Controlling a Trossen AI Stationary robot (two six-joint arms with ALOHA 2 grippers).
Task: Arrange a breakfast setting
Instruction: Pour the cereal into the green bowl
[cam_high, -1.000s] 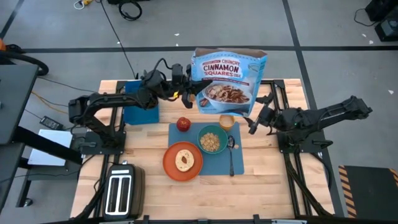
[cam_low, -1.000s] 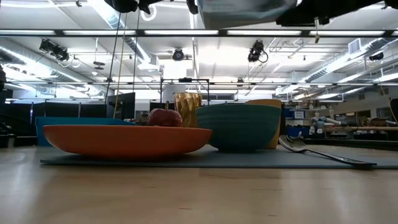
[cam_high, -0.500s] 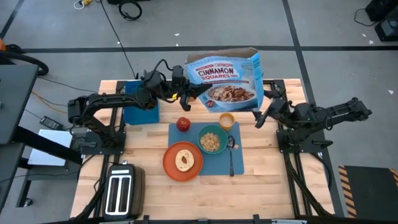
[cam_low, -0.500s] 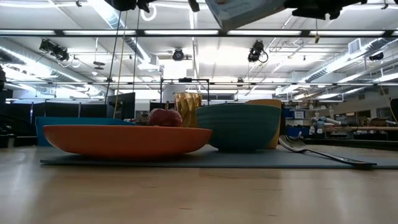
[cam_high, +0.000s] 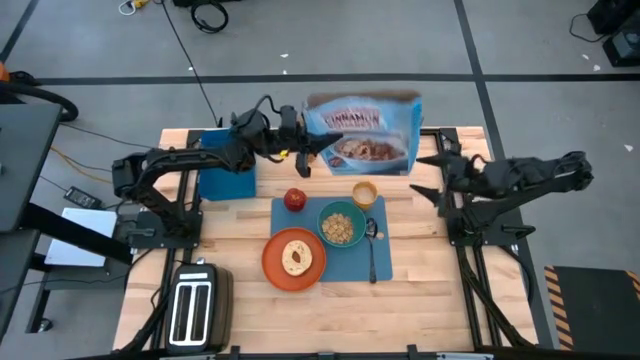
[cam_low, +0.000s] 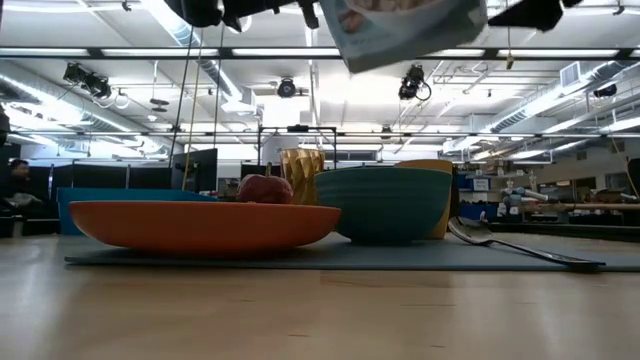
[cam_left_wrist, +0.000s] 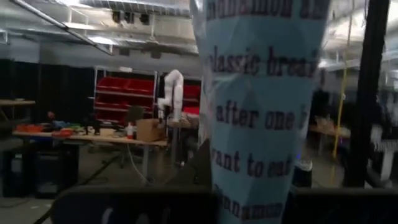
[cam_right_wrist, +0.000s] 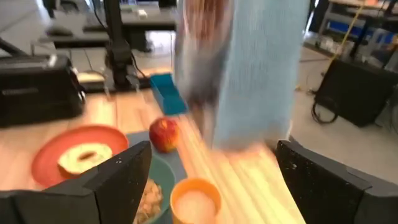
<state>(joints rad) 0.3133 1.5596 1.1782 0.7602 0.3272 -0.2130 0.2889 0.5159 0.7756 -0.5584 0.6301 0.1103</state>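
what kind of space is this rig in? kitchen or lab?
Looks like a lab or workshop, not a kitchen: exposed ceiling ducts and strip lights, red parts bins beside a white robot arm, and workbenches behind the table.

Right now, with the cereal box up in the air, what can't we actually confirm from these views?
- Left gripper contact on the cereal box: high view blurs the box; in the left wrist view the contact point isn't shown.
- Orange cup contents: pale fill, right wrist view is blurred.
- Bagel: low view, hidden behind the orange plate rim.
- Right gripper: open, apart from the box.
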